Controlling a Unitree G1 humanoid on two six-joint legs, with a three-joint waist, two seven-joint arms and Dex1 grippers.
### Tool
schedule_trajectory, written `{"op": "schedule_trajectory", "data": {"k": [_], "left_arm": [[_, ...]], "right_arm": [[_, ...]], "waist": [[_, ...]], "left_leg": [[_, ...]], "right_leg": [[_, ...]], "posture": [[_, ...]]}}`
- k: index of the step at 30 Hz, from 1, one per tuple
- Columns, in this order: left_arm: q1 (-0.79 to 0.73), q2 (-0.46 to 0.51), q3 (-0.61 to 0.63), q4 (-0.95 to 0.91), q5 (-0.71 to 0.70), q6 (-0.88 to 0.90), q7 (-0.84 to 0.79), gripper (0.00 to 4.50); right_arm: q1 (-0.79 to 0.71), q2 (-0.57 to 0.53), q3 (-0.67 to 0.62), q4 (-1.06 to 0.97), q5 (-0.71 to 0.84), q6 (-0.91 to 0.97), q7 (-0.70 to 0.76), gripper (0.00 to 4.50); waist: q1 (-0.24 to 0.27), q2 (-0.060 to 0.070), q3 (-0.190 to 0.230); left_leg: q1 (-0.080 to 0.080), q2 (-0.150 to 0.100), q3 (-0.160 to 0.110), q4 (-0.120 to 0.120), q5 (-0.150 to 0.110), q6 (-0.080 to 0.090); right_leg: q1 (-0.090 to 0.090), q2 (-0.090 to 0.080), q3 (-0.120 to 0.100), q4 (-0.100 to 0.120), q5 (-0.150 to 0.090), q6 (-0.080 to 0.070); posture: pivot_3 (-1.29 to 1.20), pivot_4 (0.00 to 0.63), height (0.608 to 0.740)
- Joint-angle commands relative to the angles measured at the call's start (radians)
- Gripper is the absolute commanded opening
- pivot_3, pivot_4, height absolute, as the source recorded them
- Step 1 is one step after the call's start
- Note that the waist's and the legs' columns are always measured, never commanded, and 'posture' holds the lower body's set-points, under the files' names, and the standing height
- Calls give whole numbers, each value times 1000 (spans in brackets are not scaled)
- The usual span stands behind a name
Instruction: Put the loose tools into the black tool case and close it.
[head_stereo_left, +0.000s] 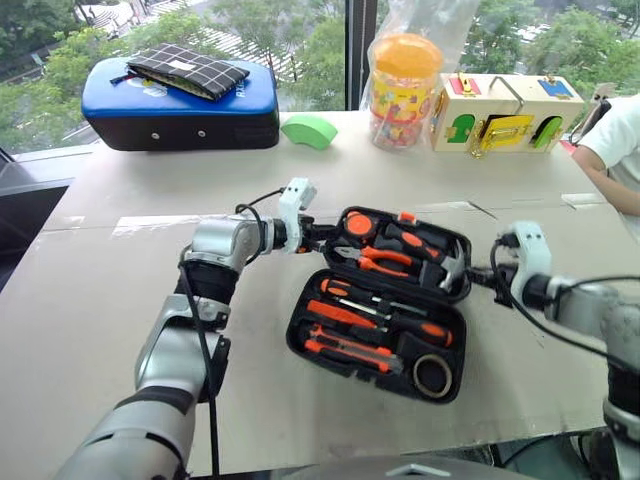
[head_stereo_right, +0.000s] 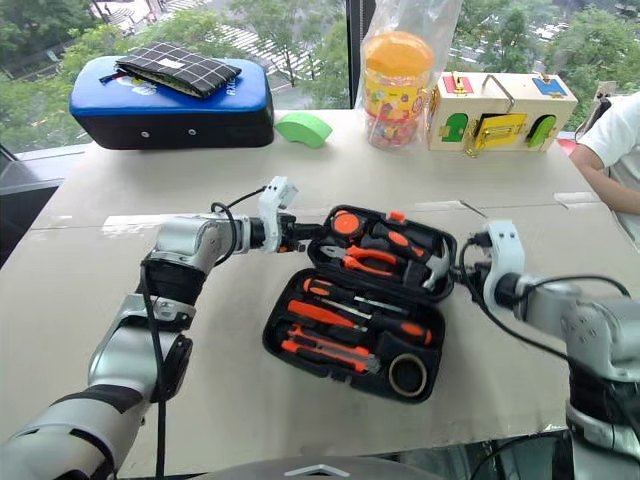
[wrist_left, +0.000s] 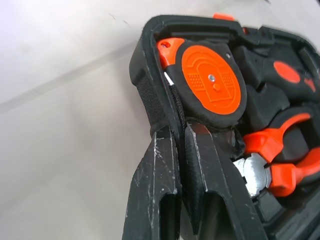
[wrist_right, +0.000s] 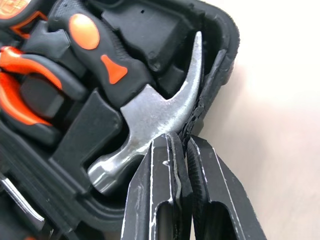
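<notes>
Black moulded plastic, the tool case (head_stereo_left: 380, 300) lies open mid-table, its tools (head_stereo_left: 362, 335) already seated. Left gripper (wrist_left: 181, 134) and right gripper (wrist_right: 186, 141) each pinch the far half's rim from opposite sides. Best to lift both ends evenly (no twisting) and fold it toward the robot. Its orange latch is hard to make out.

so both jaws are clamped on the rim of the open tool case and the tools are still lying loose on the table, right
Not quite. The left gripper and right gripper are each shut on the rim of the open black tool case, but the tools already sit in its recesses, not loose on the table. The left eye view shows this.
</notes>
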Motion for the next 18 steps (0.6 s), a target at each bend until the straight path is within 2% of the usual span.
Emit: {"op": "schedule_trajectory", "data": {"k": [1, 5, 8, 10, 14, 18], "left_arm": [[-35, 23, 55, 3, 46, -108, 57, 56], [-10, 48, 94, -73, 67, -167, 95, 56], [29, 45, 148, -155, 65, -225, 152, 56], [79, 59, 137, -213, 100, -327, 151, 56], [227, 93, 84, -355, 173, -553, 93, 56], [356, 126, 78, -477, 200, -723, 39, 56]], "right_arm": [[-188, -5, 120, 189, -164, -302, 136, 0], [-326, 13, 204, 415, -300, -554, 255, 0], [-396, 38, 227, 550, -366, -743, 332, 0], [-417, 54, 216, 598, -379, -814, 367, 0], [-342, 46, 177, 538, -380, -899, 416, 0], [-155, 2, 121, 287, -354, -889, 431, 0]], "waist": [[-4, 0, 0], [-11, -1, 1], [-13, -2, 1], [-16, -2, 1], [-18, -2, 1], [-10, -3, 1]], "left_leg": [[0, 0, 0, 0, 0, 0], [-6, 0, -1, -4, 2, -4], [-7, -1, -1, -11, 3, -5], [-7, -4, -1, -15, 3, -5], [-7, -7, 0, -18, 2, -5], [-7, -7, -2, -18, 2, -5]], "right_leg": [[0, 1, 0, 0, 1, 1], [-7, 2, 1, 1, 2, 3], [-9, 1, 2, 2, 2, 3], [-10, -1, 2, 1, 3, 3], [-13, -5, 3, 1, 3, 4], [-12, -12, 4, 0, 3, 4]], "posture": [[0, 150, 740], [0, 150, 740], [0, 150, 740], [0, 150, 740], [0, 150, 740], [0, 150, 740]]}}
